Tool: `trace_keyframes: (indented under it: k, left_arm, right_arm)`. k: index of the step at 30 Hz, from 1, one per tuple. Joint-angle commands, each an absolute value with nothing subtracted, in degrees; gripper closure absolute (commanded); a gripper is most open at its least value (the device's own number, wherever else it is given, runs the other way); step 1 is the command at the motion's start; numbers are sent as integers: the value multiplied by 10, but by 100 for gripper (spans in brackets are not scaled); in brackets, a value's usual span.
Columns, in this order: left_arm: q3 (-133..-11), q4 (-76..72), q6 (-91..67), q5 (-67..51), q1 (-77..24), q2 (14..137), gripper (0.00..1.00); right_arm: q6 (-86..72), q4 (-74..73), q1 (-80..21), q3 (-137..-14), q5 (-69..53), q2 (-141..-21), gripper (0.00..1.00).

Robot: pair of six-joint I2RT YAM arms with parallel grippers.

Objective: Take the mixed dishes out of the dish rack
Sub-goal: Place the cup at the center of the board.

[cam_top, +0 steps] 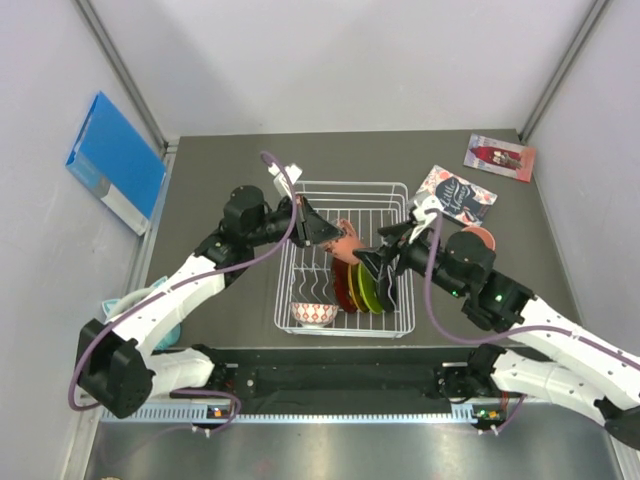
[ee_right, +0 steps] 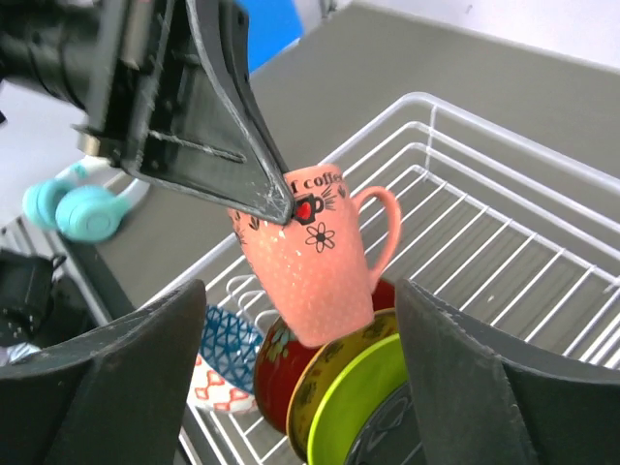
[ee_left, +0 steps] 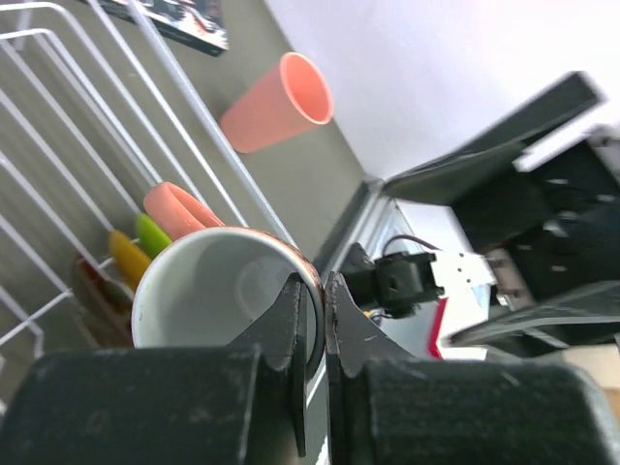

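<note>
My left gripper (ee_left: 317,295) is shut on the rim of a salmon mug (ee_left: 208,291) with a white inside. It holds the mug (cam_top: 346,241) tilted above the white wire dish rack (cam_top: 392,195). In the right wrist view the mug (ee_right: 315,262) shows a black flower print and hangs just over the plates. Red (ee_right: 276,373), amber (ee_right: 325,387) and lime-green (ee_right: 373,402) plates stand on edge in the rack's slots. A small patterned bowl (cam_top: 313,313) sits in the near corner. My right gripper (cam_top: 376,262) stands open over the plates, facing the mug, with nothing held.
A tall pink cup (ee_left: 276,104) stands upright on the table right of the rack. Two printed booklets (cam_top: 456,193) (cam_top: 499,156) lie at the back right. A blue folder (cam_top: 115,160) leans on the left wall. Teal headphones (ee_right: 73,208) lie left of the rack.
</note>
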State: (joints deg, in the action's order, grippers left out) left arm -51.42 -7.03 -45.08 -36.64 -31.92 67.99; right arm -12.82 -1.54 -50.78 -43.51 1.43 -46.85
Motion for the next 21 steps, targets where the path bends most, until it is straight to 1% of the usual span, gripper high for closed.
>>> trace_keyframes:
  k: [1, 2, 3, 4, 5, 6, 7, 8, 9, 10, 11, 12, 13, 14, 17, 21]
  left_arm:
    - [-556, -62, -419, -339, -307, 664, 100]
    - [-562, -56, -418, -338, -307, 664, 100]
    - [-567, -49, -404, -331, -306, 664, 100]
    - [-572, -40, -391, -325, -307, 664, 100]
    - [-588, -27, -375, -323, -308, 666, 100]
    - [-599, 16, -327, -314, -311, 667, 100]
    - [-613, 46, -294, -302, -322, 670, 100]
    - [-648, 85, -258, -283, -330, 677, 100]
    - [-666, 148, -186, -229, -354, 681, 100]
    - [-681, 176, -151, -214, -366, 686, 100]
    - [-702, 196, -117, -194, -379, 693, 100]
    - [-708, 211, -59, -182, -391, 693, 100]
    - [-709, 227, -33, -165, -412, 692, 100]
    - [-702, 228, -8, -164, -420, 682, 100]
    - [-668, 204, 67, -211, -430, 644, 100]
    - [-628, 185, 172, -247, -438, 593, 100]
  right_arm:
    - [-131, -31, -510, -469, 49, -437, 19]
    - [-133, -35, -510, -473, 56, -434, 15]
    - [-141, -46, -510, -475, 68, -431, 15]
    - [-162, -61, -511, -483, 108, -432, 14]
    - [-173, -78, -510, -511, 133, -445, 14]
    - [-184, -103, -510, -532, 159, -456, 14]
    - [-202, -160, -509, -555, 204, -470, 14]
    - [-211, -201, -509, -614, 224, -508, 14]
    - [-218, -238, -509, -647, 241, -529, 14]
    - [-233, -308, -509, -679, 264, -553, 15]
    - [-243, -339, -509, -740, 273, -575, 15]
    - [-252, -365, -509, -768, 278, -615, 16]
    - [-267, -392, -509, -793, 280, -634, 16]
    - [-272, -426, -509, -836, 279, -648, 16]
    - [-272, -462, -509, -891, 268, -692, 17]
    - [-251, -505, -507, -946, 255, -713, 17]
